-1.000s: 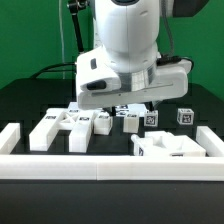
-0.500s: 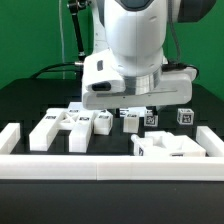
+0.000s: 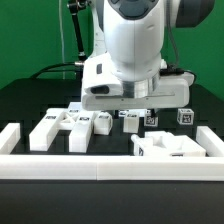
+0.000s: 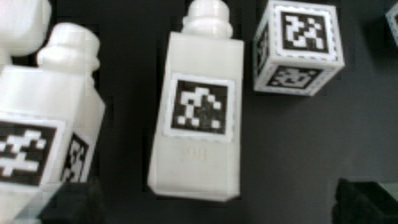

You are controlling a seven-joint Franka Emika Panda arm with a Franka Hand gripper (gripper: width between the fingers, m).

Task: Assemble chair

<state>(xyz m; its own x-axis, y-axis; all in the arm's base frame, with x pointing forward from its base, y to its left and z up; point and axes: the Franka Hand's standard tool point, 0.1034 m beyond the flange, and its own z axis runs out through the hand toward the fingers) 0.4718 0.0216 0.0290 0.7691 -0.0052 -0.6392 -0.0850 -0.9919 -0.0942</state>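
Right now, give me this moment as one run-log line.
hand: open, holding nothing | under hand: tagged bar lying flat | beside bar: tagged cube, not touching | chair parts: loose on table

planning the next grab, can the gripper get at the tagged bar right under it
Probably yes: the gripper is open above the bar, nothing lies on it, and dark gaps part it from the neighbouring bar and cube.
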